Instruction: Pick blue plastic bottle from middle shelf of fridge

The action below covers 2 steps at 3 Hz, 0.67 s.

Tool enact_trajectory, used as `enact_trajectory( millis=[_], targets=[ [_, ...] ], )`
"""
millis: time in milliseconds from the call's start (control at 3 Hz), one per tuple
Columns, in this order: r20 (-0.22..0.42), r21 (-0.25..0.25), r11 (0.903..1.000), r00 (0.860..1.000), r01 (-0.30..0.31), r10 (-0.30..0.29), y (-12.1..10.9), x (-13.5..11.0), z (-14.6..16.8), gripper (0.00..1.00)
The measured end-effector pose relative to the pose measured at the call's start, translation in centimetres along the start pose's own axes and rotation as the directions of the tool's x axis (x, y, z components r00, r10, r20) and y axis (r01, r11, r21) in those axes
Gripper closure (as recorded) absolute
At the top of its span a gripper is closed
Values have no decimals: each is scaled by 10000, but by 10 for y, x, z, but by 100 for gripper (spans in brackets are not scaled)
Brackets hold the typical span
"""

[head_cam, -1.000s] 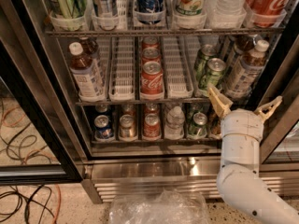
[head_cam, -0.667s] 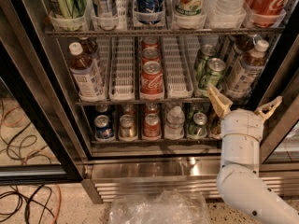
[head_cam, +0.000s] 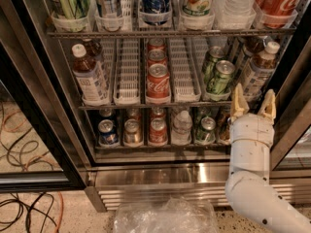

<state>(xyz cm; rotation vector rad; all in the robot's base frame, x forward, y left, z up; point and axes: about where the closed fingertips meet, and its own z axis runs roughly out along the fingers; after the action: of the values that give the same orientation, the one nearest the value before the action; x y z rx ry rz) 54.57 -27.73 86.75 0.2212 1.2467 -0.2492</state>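
The fridge stands open in front of me. On its middle shelf a blue plastic bottle with white cap, dark drink and pale label stands at the far left. Two similar bottles stand at the far right, behind the door edge. My gripper is at the lower right, in front of the right end of the middle shelf and just below those right bottles. Its two tan fingers point up, apart and empty, touching nothing.
Red cola cans fill the centre lane and green cans the second lane to their right. Small cans and a water bottle sit on the bottom rack. A dark door frame is at left. Crumpled clear plastic and cables lie on the floor.
The two fingertips now stand closer together and more upright than a second ago. The arm has stayed in about the same place. Nothing on the shelves has moved.
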Motion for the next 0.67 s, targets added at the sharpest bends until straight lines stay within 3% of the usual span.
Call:
enact_trajectory(
  millis=[333, 667],
  targets=[
    [-13, 13, 10000, 10000, 4, -4, 0, 1, 0, 38],
    [117, -108, 9999, 9998, 134, -133, 6, 7, 5, 26]
  ],
)
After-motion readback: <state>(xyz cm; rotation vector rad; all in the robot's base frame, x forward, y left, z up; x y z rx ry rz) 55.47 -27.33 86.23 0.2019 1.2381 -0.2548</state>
